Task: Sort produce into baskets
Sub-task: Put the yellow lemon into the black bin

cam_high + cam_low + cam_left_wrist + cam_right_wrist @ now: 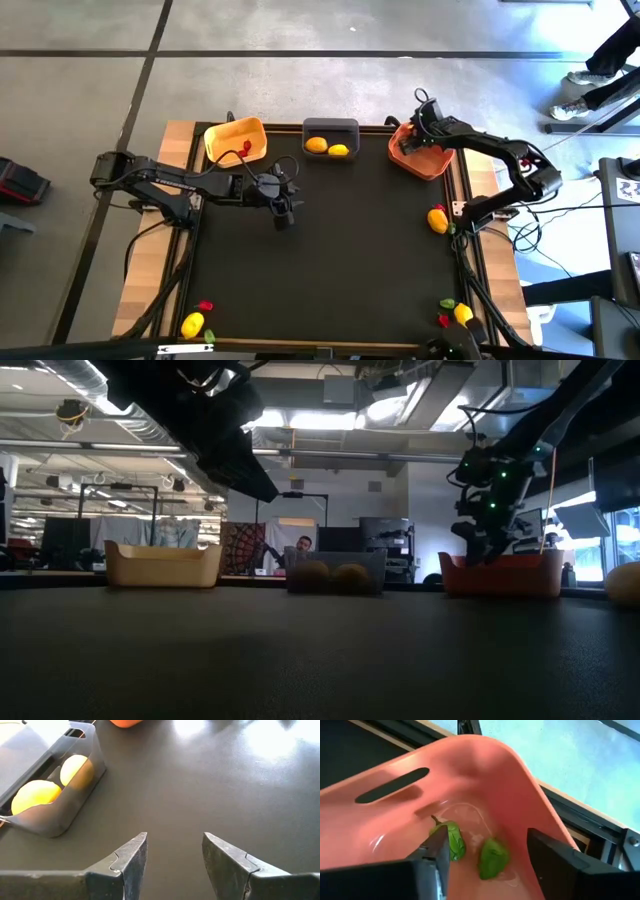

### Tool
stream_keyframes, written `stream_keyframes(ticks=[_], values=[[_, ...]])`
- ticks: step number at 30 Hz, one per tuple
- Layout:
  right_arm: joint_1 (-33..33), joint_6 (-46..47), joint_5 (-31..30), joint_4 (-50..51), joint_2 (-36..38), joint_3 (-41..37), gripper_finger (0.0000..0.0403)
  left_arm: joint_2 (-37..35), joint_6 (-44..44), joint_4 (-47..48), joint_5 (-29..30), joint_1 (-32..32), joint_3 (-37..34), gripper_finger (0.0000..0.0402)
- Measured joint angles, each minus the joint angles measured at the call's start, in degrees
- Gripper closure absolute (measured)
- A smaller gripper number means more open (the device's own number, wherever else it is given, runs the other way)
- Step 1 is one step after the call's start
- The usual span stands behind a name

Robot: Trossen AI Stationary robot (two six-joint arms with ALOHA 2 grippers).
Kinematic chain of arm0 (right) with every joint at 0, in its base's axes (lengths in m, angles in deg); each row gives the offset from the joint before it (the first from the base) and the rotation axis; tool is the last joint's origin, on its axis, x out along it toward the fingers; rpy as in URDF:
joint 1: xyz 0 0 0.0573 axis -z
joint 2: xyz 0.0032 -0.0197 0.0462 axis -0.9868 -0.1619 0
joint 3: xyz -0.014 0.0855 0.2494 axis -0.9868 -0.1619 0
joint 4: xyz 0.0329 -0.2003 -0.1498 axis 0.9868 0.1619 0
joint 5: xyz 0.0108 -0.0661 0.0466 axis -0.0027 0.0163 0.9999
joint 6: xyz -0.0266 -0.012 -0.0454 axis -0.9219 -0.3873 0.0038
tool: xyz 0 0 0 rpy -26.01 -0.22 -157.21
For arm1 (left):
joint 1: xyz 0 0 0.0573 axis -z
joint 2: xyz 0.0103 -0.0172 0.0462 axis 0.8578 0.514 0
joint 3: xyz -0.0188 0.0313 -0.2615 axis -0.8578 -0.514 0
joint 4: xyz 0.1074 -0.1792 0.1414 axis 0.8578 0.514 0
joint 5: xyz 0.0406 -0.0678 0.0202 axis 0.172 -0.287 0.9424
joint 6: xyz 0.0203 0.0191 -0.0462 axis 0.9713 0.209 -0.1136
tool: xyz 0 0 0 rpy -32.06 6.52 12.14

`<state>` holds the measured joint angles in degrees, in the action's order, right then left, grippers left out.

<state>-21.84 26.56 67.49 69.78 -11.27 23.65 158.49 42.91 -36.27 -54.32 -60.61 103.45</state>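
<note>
At the table's near edge lie a yellow lemon with a red piece (205, 306) on the left, and another lemon (463, 313) with green and red bits on the right. Farther in, the left gripper (174, 862) hovers over bare mat, fingers apart and empty. At the far edge, the right gripper (487, 857) hangs open over the orange basket (485, 765), where two green pieces (492, 857) lie, apparently loose.

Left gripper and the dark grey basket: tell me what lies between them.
Nothing does. In the left wrist view only bare black mat separates the open left gripper from the dark grey basket holding two yellow lemons; the high view agrees.
</note>
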Motion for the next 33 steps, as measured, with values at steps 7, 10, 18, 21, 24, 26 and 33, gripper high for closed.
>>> stream_keyframes(ticks=[7, 10, 18, 21, 24, 26, 33], values=[[-4.2, -1.4, -0.4, 3.8, 6.4, 0.0, 0.0185, 0.0, 0.3, 0.0, 0.0, 0.0, 0.0, 0.0217], [-7.8, -1.4, -0.4, 5.3, 9.8, 0.0, 0.0190, 0.0, 0.2, 0.0, 0.0, 0.0, 0.0, 0.0217], [-17.6, 1.5, 0.9, 11.9, 17.3, 0.0, 0.0198, 0.0, -0.6, 0.0, 0.0, 0.0, 0.0, 0.0217], [-20.3, 2.8, 3.8, 15.4, 19.0, 0.0, 0.0198, 0.0, -1.0, 0.0, -0.1, 0.0, 0.0, 0.0217], [-23.1, 3.4, 4.3, 19.0, 20.4, 0.0, 0.0198, 0.0, -1.0, 0.0, -0.1, 0.0, 0.0, 0.0217], [-25.0, 3.4, 4.1, 20.9, 21.1, 0.0, 0.0198, 0.0, -1.0, 0.0, -0.1, 0.0, 0.0, 0.0217], [-31.0, 6.1, 3.1, 30.6, 20.8, 7.3, 0.0198, 0.0, -1.2, -0.2, -0.1, 0.0, 0.0, 0.0217]])
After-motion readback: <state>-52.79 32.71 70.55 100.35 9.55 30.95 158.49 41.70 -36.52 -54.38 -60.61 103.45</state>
